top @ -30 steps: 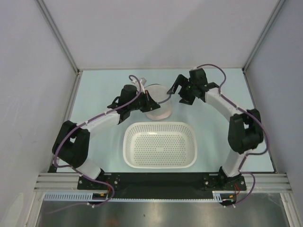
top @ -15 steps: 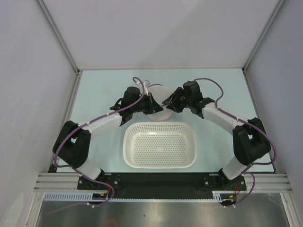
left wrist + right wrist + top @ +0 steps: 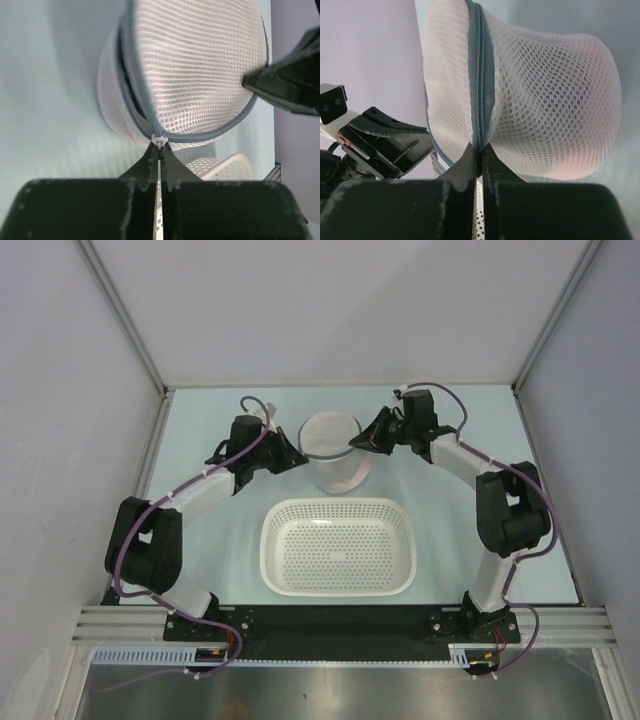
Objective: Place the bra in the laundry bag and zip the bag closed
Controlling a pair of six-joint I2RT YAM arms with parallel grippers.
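Note:
The laundry bag (image 3: 332, 452), a white mesh pouch with a grey zip rim, stands between my two grippers behind the basket. My left gripper (image 3: 300, 461) is shut on the small white zip pull (image 3: 159, 140) at the bag's (image 3: 195, 70) left side. Beyond the pull, a stretch of zip gapes open (image 3: 128, 95). My right gripper (image 3: 352, 445) is shut on the zipped grey rim (image 3: 480, 90) on the opposite side of the bag (image 3: 550, 100). The bra shows only as a pale pink tint (image 3: 580, 167) through the mesh.
A white perforated plastic basket (image 3: 275, 532) sits in front of the bag, between the arm bases. Its corner shows in the left wrist view (image 3: 225, 165). Metal frame posts and grey walls enclose the pale table on the left, right and back.
My right gripper has gone from open to shut on the bag's rim. My left gripper has drawn back to the left with the zip pull, and the bag now stands stretched between both grippers.

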